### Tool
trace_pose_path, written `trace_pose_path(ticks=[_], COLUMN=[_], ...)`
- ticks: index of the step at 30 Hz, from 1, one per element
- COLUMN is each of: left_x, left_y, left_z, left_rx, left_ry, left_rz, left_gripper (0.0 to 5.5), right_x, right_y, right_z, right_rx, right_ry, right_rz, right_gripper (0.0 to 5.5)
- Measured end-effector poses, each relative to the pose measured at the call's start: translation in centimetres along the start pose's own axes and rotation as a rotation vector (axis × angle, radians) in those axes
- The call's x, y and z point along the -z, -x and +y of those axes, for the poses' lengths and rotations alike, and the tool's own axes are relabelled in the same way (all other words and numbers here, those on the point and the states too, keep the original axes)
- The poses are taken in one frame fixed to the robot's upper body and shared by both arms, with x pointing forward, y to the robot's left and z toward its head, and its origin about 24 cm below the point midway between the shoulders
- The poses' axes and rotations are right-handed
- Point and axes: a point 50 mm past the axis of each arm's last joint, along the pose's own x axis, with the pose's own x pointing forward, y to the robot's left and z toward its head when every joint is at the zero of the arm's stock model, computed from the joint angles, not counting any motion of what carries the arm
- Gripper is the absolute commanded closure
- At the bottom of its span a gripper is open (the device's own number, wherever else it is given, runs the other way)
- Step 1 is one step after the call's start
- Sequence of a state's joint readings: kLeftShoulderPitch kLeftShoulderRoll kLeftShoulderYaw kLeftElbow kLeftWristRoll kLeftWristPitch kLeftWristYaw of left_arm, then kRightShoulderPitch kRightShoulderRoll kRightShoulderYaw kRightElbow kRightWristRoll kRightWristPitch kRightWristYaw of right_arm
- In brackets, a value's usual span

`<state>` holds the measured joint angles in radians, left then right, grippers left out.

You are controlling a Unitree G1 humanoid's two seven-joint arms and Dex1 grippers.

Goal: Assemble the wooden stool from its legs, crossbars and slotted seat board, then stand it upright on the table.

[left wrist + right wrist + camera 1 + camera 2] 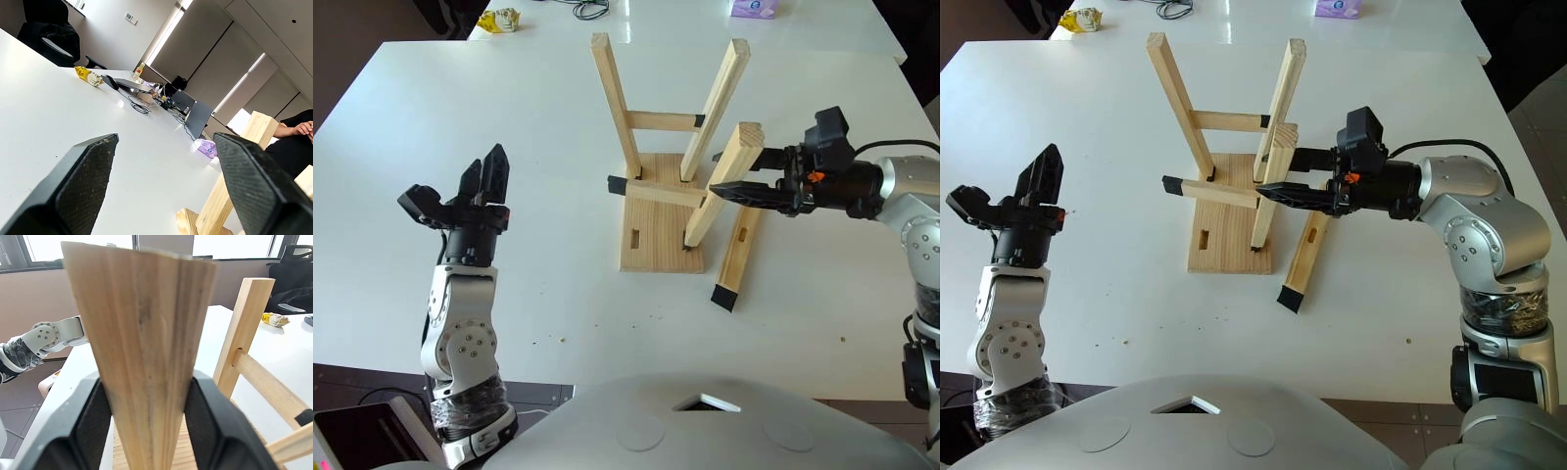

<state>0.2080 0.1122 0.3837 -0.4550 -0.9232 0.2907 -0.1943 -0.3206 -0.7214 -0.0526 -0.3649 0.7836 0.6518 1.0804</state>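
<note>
The slotted seat board (pixel 658 245) lies flat on the white table (pixel 460 127). Two legs (pixel 615 98) (pixel 715 108) stand up from its far side, joined by a crossbar (pixel 661 121). A third leg (pixel 736 147) stands tilted at the board's near right corner, and my right gripper (pixel 734 174) is shut on it from the right; both pads (pixel 93 426) press its sides. A black-tipped crossbar (pixel 646 190) runs left from that leg. One loose leg (pixel 736 259) lies just right of the board. My left gripper (pixel 487 176) is raised at the left, open and empty, well away from the stool.
A yellow packet (pixel 499 20), cables (pixel 589 10) and a purple pack (pixel 754 8) sit on the far table. A dark tablet (pixel 362 436) lies below the table's near left edge. Bare tabletop stretches left of and in front of the board.
</note>
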Motion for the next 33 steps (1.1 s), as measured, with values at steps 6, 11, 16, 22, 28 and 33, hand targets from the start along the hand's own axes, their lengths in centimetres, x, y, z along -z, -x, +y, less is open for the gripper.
trace_pose_path(ticks=[6, 11, 16, 22, 28, 33], left_x=[0.0, 0.0, 0.0, 0.0, 0.0, 0.0], left_y=[0.0, 0.1, 0.1, 0.1, 0.1, 0.1], left_z=[-0.1, 0.0, -0.1, 0.0, -0.1, -0.1], left_rx=[0.001, -0.001, 0.000, 0.002, 0.003, 0.003], left_ry=[0.002, 0.003, 0.002, -0.002, -0.003, -0.003], left_rz=[-0.004, -0.011, -0.011, -0.010, -0.011, -0.012], left_gripper=[1.91, 1.91, 1.91, 1.91, 1.91, 1.91], right_x=[-0.1, 0.1, 0.3, 0.3, 0.5, 0.4], right_y=[0.1, 0.3, 0.4, 0.3, 0.1, -0.1], right_z=[-0.3, -0.5, -0.3, -0.1, 0.6, 1.2], right_rx=[-0.004, -0.012, -0.021, -0.038, -0.064, -0.076], right_ry=[-0.003, 0.007, 0.017, 0.036, 0.042, 0.057], right_rz=[-0.003, 0.017, 0.020, 0.017, 0.025, 0.029], right_gripper=[3.45, 3.45, 3.45, 3.46, 3.46, 3.46])
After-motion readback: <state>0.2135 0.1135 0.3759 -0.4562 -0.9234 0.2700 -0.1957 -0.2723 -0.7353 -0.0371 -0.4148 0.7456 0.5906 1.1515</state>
